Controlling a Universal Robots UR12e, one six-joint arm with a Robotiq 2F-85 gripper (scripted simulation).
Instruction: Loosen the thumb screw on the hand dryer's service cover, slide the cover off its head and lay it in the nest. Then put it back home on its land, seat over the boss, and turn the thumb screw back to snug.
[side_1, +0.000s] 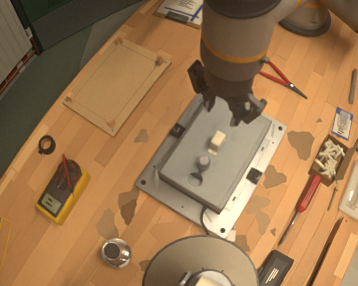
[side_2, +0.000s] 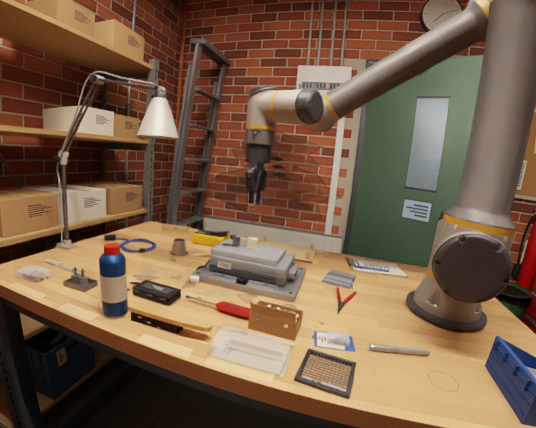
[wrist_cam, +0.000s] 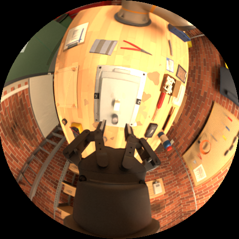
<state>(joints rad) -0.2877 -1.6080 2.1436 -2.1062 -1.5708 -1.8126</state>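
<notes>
The grey service cover (side_1: 215, 152) (side_2: 250, 259) (wrist_cam: 117, 98) lies on the hand dryer's raised grey housing in the middle of the bench, with a grey thumb screw (side_1: 203, 162) (side_2: 235, 241) (wrist_cam: 114, 119) near its front end and a cream handle block (side_1: 217, 142) (side_2: 252, 243) (wrist_cam: 116, 104) behind it. My gripper (side_1: 227, 111) (side_2: 255, 197) (wrist_cam: 114, 126) hangs well above the cover. It is open and holds nothing. The nest (side_1: 116, 85) (wrist_cam: 67, 85), a flat tan board with corner pegs, lies to the left of the dryer.
Behind the work are a brick wall, a ladder (side_2: 192, 135) and a green door (side_2: 415, 160). Around the dryer lie red pliers (side_1: 280, 77), a red screwdriver (side_1: 302, 200), a yellow multimeter (side_1: 62, 192), a parts box (side_1: 329, 159) and a metal cup (side_1: 115, 251).
</notes>
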